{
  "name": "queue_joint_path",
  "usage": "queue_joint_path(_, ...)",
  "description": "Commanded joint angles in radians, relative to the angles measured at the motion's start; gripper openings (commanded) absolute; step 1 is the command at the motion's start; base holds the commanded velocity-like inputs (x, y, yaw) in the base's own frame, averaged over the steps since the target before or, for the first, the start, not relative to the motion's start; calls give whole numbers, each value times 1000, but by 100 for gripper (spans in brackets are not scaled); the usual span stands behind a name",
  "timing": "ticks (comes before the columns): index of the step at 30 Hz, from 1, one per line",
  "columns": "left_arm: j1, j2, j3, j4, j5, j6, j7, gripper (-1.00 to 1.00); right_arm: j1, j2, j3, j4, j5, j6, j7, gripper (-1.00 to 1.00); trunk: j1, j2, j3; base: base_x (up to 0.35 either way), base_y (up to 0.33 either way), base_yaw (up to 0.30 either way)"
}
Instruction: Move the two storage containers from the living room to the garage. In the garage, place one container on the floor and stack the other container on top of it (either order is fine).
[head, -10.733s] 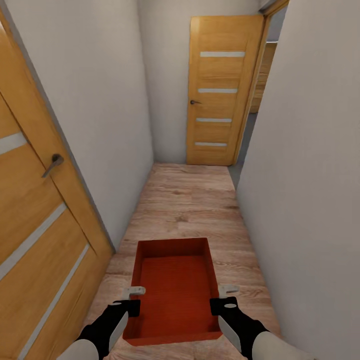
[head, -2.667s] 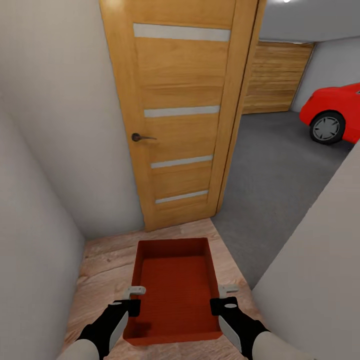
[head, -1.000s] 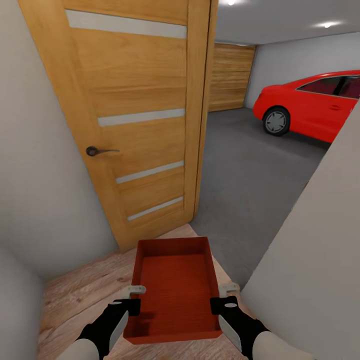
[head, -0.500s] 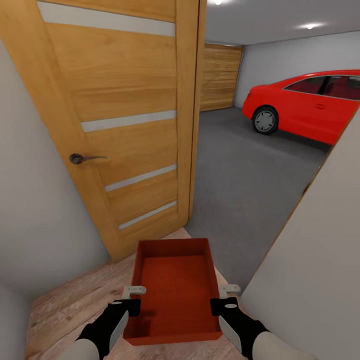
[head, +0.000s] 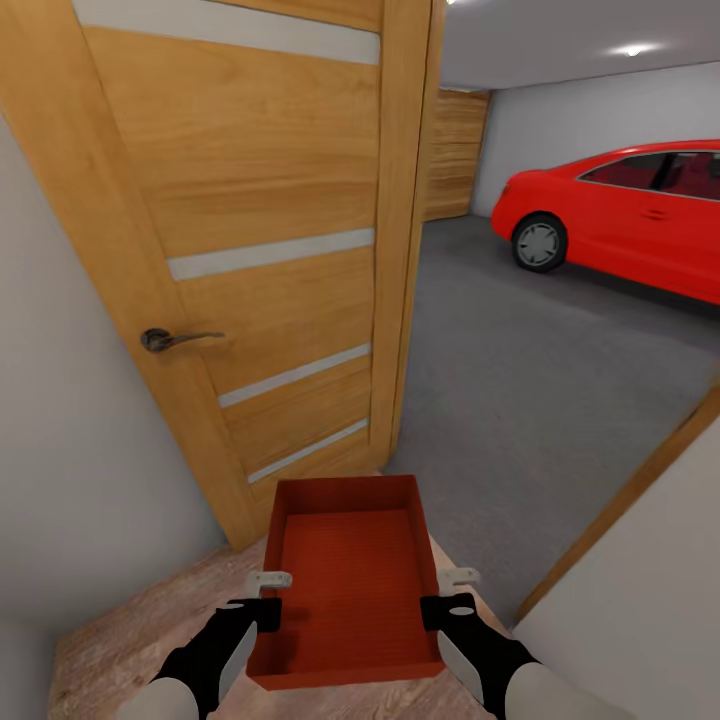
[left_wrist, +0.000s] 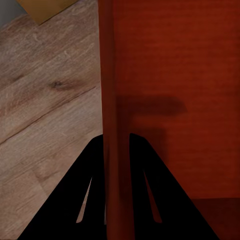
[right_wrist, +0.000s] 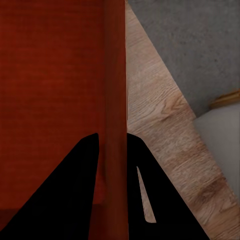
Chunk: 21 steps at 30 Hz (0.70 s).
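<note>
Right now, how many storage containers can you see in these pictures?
1. The storage container is held between the left gripper and right gripper, at the garage doorway. The second one may be elsewhere.

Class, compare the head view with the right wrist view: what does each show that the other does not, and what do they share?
Head view alone: the red car, the open wooden door with its handle, the garage's panelled door, and the left hand on the storage container's left wall.

Right wrist view alone: a close look at the right hand, its fingers straddling the container's right wall, one inside and one outside.

Shared: the orange-red container, the right hand, the wood planks and the grey concrete floor.
</note>
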Motion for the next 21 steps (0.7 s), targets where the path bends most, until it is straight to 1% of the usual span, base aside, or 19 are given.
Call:
queue_joint_path(1,0,0,-24,-3,-9,4,10,-100,-1,-13,19,8,-13,8,-26,-100,1,-1,-1,302,186,0)
queue_joint_path(3,0,0,-24,-4,-9,3,10,-100,-1,-13,19,8,-13,7,-27,-100,1,-1,-1,251,106,-50)
queue_joint_path(6,0,0,-24,-4,-9,3,10,-100,-1,-13,19,8,-13,7,-28,-100,1,-1,-1,123,29,-188)
queue_joint_path(21,0,0,-24,-5,-9,3,11,-100,-1,-13,19,8,-13,7,-28,-100,1,-1,-1,8,2,-276)
